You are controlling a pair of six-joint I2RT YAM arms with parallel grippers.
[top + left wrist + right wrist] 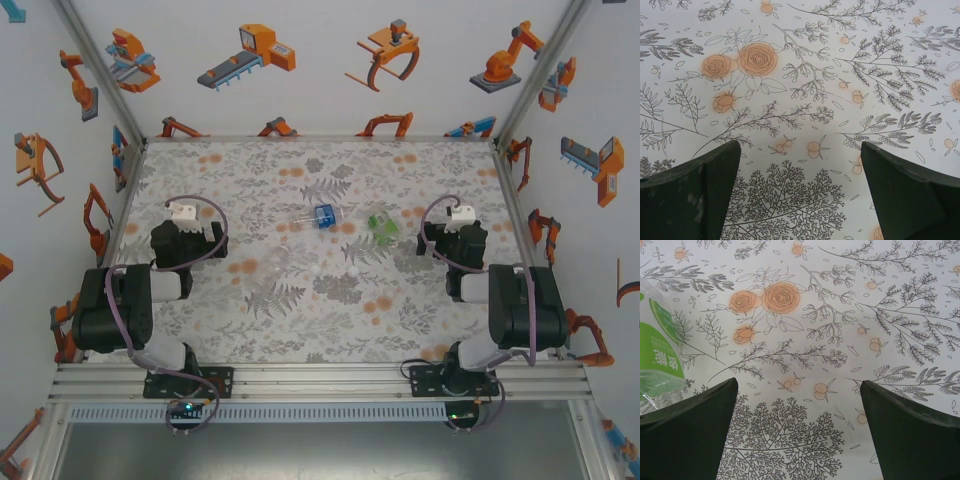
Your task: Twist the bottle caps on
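Green-tinted bottle point(381, 225) lies on the bench point(300, 330), a little right of centre. Blue-label bottle point(322, 215) lies near it on the left, not touching it. The bench carries a white cloth point(250, 170) printed with grey ferns and orange roses.

A few small white specks sit on the cloth nearer the arms than the two bottles. They may be the bottle caps point(316, 269), but they are too small to tell for certain.

Left tool point(185, 213) hangs over the left part of the bench, well apart from both bottles. In the left wrist view the left tool point(800, 144) is spread wide, dark fingers point(700, 195) at either side, and flat printed cloth lies under the gap.

Right tool point(456, 215) hangs over the right part of the bench, near the green-tinted bottle. In the right wrist view the right tool point(799, 381) is likewise spread wide, with nothing pinched. The green-tinted bottle point(660, 355) lies at the picture's left edge, outside the gap and just beside one finger point(690, 435). Cannot tell whether they touch.
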